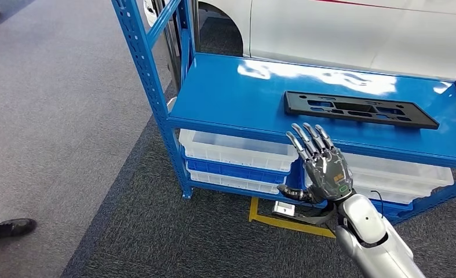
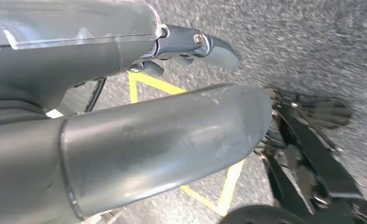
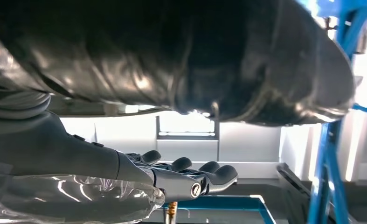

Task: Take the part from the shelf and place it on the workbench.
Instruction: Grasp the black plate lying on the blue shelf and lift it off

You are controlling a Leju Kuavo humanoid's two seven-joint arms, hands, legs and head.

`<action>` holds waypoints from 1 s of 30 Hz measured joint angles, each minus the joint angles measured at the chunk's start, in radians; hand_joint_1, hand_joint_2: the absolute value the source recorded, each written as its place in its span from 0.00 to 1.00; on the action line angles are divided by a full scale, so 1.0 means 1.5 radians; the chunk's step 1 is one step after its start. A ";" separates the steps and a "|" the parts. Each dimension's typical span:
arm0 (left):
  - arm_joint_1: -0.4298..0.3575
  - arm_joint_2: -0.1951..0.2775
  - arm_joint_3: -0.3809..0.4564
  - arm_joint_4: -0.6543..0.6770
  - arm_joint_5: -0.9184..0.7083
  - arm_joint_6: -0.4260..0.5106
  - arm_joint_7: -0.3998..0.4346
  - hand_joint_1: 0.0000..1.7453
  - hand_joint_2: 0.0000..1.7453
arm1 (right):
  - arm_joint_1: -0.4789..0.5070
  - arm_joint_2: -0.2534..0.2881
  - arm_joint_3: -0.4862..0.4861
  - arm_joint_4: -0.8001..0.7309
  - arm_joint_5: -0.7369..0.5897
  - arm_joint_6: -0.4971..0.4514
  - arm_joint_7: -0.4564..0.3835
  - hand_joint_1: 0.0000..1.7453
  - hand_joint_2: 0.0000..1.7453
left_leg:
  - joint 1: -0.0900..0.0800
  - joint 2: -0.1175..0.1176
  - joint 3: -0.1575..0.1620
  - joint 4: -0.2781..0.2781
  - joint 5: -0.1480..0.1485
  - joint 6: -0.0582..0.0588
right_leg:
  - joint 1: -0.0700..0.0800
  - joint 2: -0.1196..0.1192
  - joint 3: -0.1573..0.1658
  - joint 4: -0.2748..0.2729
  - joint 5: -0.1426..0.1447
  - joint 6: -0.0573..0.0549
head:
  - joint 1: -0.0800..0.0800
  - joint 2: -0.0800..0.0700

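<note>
Clearly the task has hardly begun: the part [image 1: 360,109], a flat black plate with cut-outs, lies untouched on the top board of the blue shelf [image 1: 225,92], towards the shelf's right end. No workbench can be seen, so the lift, the carry and the placing all appear to be left to do.

Raised in front of the shelf's front edge, the right hand [image 1: 321,165] has its fingers straight and spread and its thumb out to the side, with nothing in it. The part lies beyond the fingertips, further back on the shelf and a little to their right, near but apart from them. I judge the hand must go up and over the shelf's edge to reach it.

Seen from its wrist camera, the left hand [image 2: 197,44] hangs over the carpet away from the shelf; whether its fingers are spread or curled I cannot tell.
</note>
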State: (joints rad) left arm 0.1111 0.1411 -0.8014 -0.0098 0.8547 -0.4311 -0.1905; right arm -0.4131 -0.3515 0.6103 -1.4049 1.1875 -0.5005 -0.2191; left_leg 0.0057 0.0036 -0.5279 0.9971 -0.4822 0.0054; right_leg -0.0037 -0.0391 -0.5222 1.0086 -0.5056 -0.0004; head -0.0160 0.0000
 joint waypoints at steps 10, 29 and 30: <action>0.007 -0.106 0.044 0.000 0.071 0.119 0.008 0.00 0.00 | 0.083 -0.095 -0.075 -0.015 -0.111 -0.084 -0.056 0.00 0.00 | -0.004 -0.005 -0.001 0.001 -0.002 0.004 | -0.007 -0.003 0.002 -0.001 -0.001 0.003 | 0.000 0.000; 0.006 -0.125 0.063 0.000 0.070 0.097 0.010 0.00 0.00 | 0.124 -0.118 -0.158 -0.054 -0.087 -0.054 -0.057 0.00 0.00 | -0.003 -0.002 0.000 0.003 -0.004 0.006 | -0.005 -0.001 0.001 -0.001 -0.001 0.004 | 0.000 0.000; 0.006 -0.125 0.064 0.000 0.070 0.098 0.010 0.00 0.00 | 0.123 -0.118 -0.159 -0.055 -0.087 -0.054 -0.056 0.00 0.00 | -0.003 -0.002 0.000 0.003 -0.004 0.006 | -0.005 -0.001 0.001 -0.001 -0.001 0.004 | 0.000 0.000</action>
State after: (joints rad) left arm 0.1204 -0.0462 -0.7060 -0.0095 0.9598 -0.2846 -0.1756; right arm -0.2279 -0.5283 0.3725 -1.4875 1.0563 -0.5814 -0.3036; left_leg 0.0008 0.0000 -0.5283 1.0019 -0.4881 0.0149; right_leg -0.0117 -0.0402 -0.5202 1.0069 -0.5078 0.0060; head -0.0160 0.0000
